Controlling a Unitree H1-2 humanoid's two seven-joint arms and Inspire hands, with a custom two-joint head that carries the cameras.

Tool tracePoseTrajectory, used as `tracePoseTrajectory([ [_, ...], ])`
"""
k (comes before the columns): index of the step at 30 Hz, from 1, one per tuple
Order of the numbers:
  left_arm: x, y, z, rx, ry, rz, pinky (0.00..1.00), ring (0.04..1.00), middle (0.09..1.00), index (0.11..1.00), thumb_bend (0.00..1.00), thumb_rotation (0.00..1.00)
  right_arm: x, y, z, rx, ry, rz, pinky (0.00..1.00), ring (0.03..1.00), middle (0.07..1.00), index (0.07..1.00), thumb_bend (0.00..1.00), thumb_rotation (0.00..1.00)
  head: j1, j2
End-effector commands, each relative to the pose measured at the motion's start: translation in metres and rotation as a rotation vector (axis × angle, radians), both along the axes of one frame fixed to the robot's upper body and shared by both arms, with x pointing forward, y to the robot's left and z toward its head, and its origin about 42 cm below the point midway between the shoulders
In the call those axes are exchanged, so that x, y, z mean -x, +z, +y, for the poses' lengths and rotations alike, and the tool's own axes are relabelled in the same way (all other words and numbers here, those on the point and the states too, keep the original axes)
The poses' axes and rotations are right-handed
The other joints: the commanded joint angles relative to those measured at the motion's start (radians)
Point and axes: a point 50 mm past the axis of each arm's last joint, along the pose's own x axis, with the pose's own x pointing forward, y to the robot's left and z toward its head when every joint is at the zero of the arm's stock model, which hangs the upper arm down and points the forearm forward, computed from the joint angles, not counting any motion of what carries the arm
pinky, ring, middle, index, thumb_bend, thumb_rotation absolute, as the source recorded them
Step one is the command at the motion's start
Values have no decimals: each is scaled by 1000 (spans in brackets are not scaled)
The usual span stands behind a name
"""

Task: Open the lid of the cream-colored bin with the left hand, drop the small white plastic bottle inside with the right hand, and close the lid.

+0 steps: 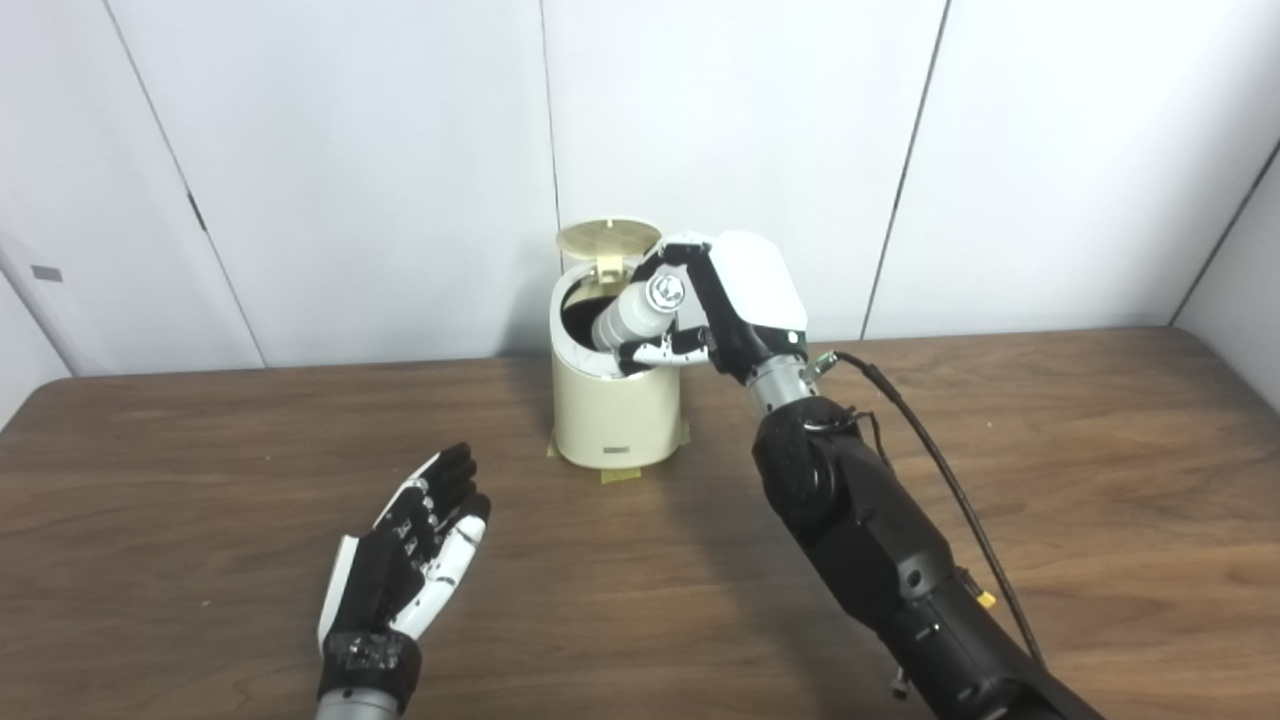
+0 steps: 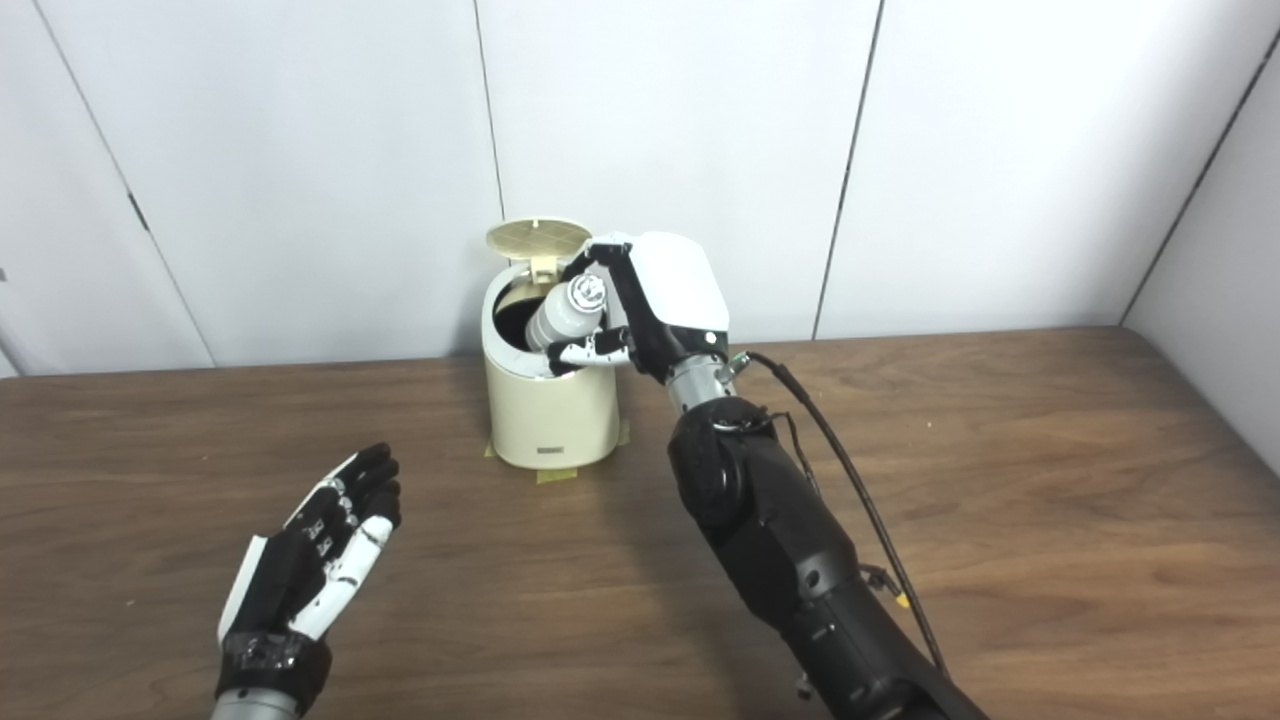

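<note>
The lower end of the small white plastic bottle [image 1: 632, 313] is hidden inside the dark mouth of the cream-colored bin [image 1: 612, 410], so its full length cannot be judged. The bin's inside is lost in shadow, and nothing within can be made out. Part of the bin's rim is covered by the right hand [image 1: 715, 305], whose palm is turned away from view. The small label low on the bin's front is too small to be read. The left hand [image 1: 405, 555] is seen whole, but its forearm is cut off by the bottom edge, as is the right arm.
</note>
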Motion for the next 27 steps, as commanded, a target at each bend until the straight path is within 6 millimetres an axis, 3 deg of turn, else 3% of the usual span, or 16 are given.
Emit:
tracePoseTrajectory([
  [1,8,6,-5,35,13,-37,841,878,867,881,493,431,-3,27,3,3,3,-78,779,822,767,659,996,278,1,-1],
  [18,9,8,-6,35,11,-34,850,874,873,884,496,423,-2,24,3,-5,-3,-61,725,799,766,670,1000,256,4,2],
  [21,8,7,-6,33,13,-35,847,876,871,887,495,424,-2,24,0,-46,17,-100,645,706,690,636,958,195,4,2],
  [22,8,7,-6,33,12,-36,848,877,871,887,494,422,-1,24,-1,-64,27,-115,614,674,658,620,933,178,4,2],
  [23,8,7,-6,31,12,-38,845,875,871,887,494,421,0,25,-2,-78,33,-131,566,625,604,557,734,159,3,4],
  [24,7,7,-6,30,11,-38,842,873,870,884,493,421,1,27,-3,-94,38,-143,515,571,529,518,615,67,3,4],
  [27,6,7,-5,33,9,-36,847,881,876,893,494,426,5,30,-7,-146,53,-160,482,502,484,484,538,4,3,2],
])
